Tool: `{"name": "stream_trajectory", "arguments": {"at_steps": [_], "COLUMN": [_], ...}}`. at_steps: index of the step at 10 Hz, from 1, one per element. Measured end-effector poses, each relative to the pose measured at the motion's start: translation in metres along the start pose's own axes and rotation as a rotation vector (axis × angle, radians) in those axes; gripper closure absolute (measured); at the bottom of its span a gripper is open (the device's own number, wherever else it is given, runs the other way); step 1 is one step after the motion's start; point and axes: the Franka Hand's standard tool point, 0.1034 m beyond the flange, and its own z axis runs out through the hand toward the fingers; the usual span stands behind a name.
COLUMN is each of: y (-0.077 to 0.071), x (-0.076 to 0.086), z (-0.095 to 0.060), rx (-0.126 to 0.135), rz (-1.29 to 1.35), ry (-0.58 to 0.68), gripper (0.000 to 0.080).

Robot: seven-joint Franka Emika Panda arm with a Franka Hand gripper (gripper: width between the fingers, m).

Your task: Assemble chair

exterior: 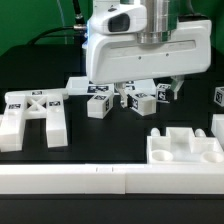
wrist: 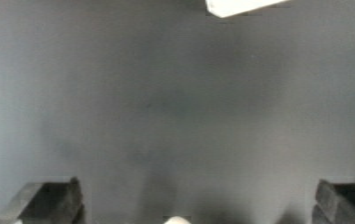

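Gripper [wrist: 200, 200] hangs over bare table [wrist: 174, 110], jaws spread wide, nothing between them; X-braced frame [exterior: 32, 112] lies toward the table's edge at the exterior view's left.

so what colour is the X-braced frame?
The X-braced frame is white, with small black-and-white tags; the exterior view shows it best.

Black table [exterior: 100, 140], white rail [exterior: 60, 180], perhaps green backdrop [exterior: 30, 22].

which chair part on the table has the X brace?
The frame at the exterior view's left: crossed bars between two thick legs. The small tagged blocks mid-table and the recessed seat block at the right have none.
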Motion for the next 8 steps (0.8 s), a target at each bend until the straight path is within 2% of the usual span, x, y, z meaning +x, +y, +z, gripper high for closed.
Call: {"name": "stream_trajectory", "arguments": {"at_steps": [1,3,6,7,8], "y": [0.002,-0.002,-0.006,-0.012,-0.022], "x": [-0.010,-0.022,-0.022,-0.025,-0.022], "z": [0.003,0.009,0.009,0.009,0.003], "rx": [0.014,0.022,0.036,0.056,0.067], "rz": [-0.041,-0.124,-0.118,-0.079,-0.043], "ry": [-0.017,-0.035,-0.061,-0.110,-0.212], "gripper": [0.0151,0.0151,0.0151,0.0151,0.0151]}}
